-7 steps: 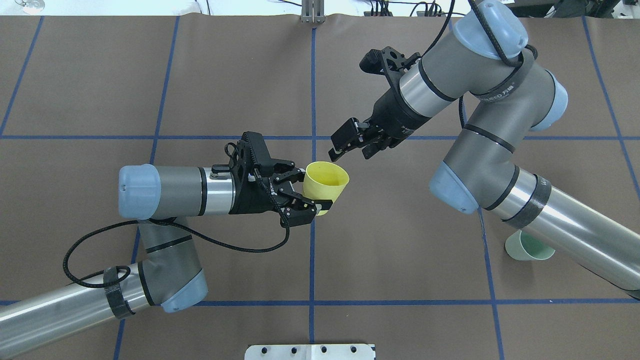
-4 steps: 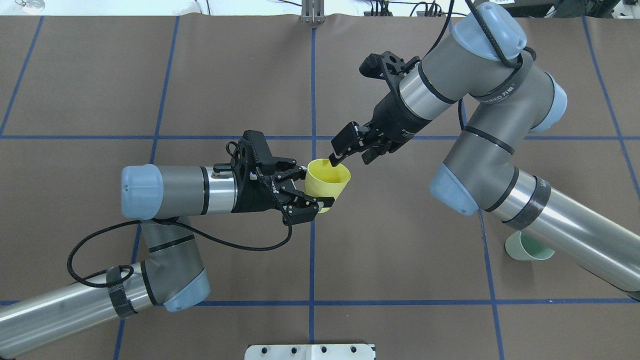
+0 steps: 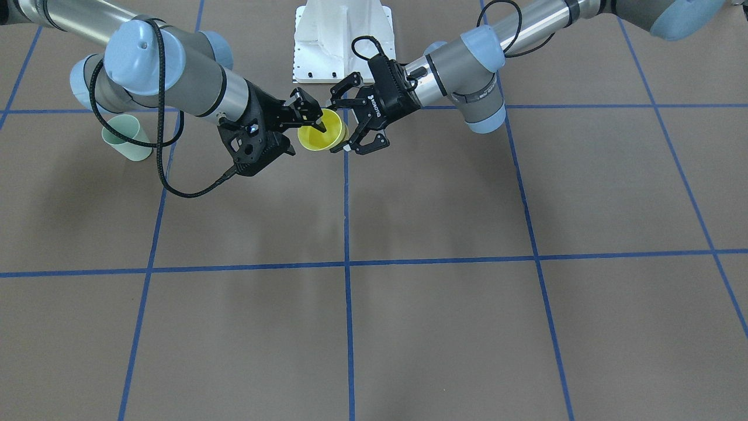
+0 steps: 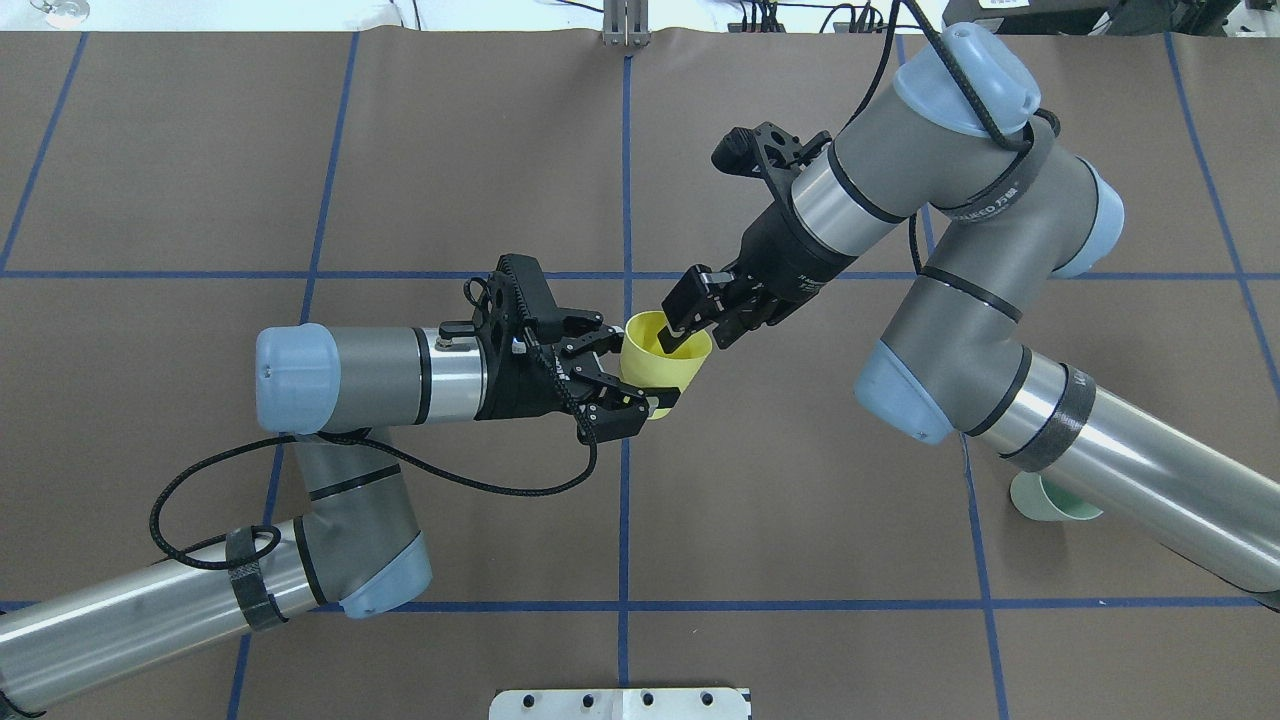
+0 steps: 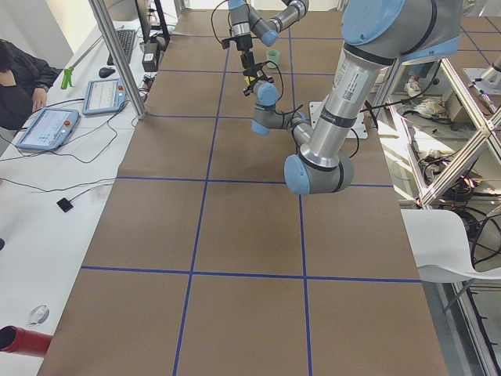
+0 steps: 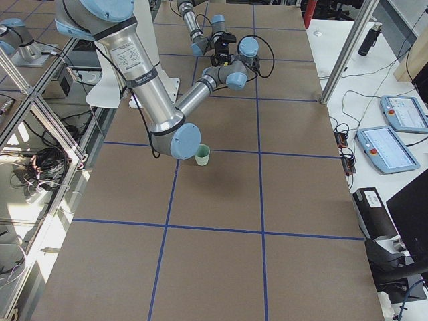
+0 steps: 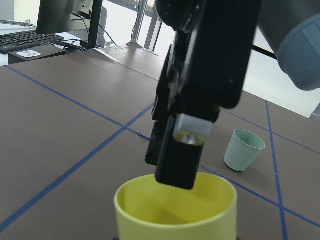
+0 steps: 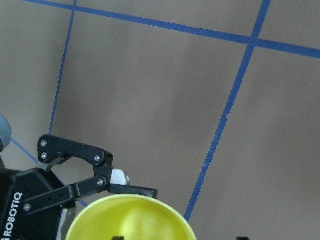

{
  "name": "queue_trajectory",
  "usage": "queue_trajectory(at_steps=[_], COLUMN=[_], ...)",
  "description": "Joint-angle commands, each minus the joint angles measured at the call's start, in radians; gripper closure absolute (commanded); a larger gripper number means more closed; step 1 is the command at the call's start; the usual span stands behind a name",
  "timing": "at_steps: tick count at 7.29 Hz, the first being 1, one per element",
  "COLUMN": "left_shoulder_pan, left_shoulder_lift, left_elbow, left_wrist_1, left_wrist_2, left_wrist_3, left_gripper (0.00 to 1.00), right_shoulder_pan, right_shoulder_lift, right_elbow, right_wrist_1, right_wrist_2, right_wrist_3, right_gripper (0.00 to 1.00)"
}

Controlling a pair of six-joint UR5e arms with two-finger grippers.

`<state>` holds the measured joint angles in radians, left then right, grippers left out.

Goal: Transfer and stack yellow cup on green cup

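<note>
The yellow cup (image 4: 668, 362) is held off the table, upright and slightly tilted, near the table's middle. My left gripper (image 4: 640, 372) is shut on its lower wall from the side. My right gripper (image 4: 702, 328) is open at the cup's far rim, with one finger (image 7: 182, 150) dipped inside the rim and the other outside it. The cup also shows in the front view (image 3: 320, 133), the left wrist view (image 7: 175, 210) and the right wrist view (image 8: 130, 222). The green cup (image 4: 1050, 497) stands upright on the table at the near right, partly under my right arm, and shows in the front view (image 3: 125, 138) too.
The white base plate (image 4: 620, 703) sits at the table's near edge. Blue tape lines (image 4: 625, 500) cross the brown table cover. Tablets (image 5: 47, 125) and an operator (image 5: 19, 74) are beside the far edge. My right forearm (image 4: 1150, 490) hangs over the green cup.
My right gripper has come down and toward the cup, and one finger is now inside the rim. My left gripper has shifted slightly right with the yellow cup.
</note>
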<state>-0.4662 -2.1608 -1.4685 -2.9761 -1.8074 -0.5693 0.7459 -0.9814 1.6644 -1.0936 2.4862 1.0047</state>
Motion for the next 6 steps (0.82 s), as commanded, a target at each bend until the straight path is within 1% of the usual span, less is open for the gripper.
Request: queue_trajectory(at_steps=[1,2,3,5,6], left_shoulder_pan=[0.000,0.000,0.000,0.000,0.000], left_shoulder_lift=[-0.001,-0.001,-0.002,-0.005,-0.005], left_elbow=[0.000,0.000,0.000,0.000,0.000], left_wrist_1=[-0.001,-0.003,-0.004,-0.004,-0.004], left_wrist_2=[0.000,-0.001,0.000,0.000,-0.001], left_wrist_3=[-0.001,-0.004,-0.006,-0.008,-0.008], left_gripper=[1.00,1.00,1.00,1.00,1.00], right_shoulder_pan=[-0.002,-0.003,-0.008,-0.010,-0.011], right_shoulder_lift=[-0.007,-0.007,-0.007,-0.007,-0.007], right_elbow=[0.000,0.000,0.000,0.000,0.000], right_wrist_1=[0.000,0.001,0.001,0.001,0.001], right_wrist_2=[0.000,0.000,0.000,0.000,-0.001], right_wrist_3=[0.000,0.000,0.000,0.000,0.000], right_gripper=[0.52,0.59,0.63,0.63,0.68])
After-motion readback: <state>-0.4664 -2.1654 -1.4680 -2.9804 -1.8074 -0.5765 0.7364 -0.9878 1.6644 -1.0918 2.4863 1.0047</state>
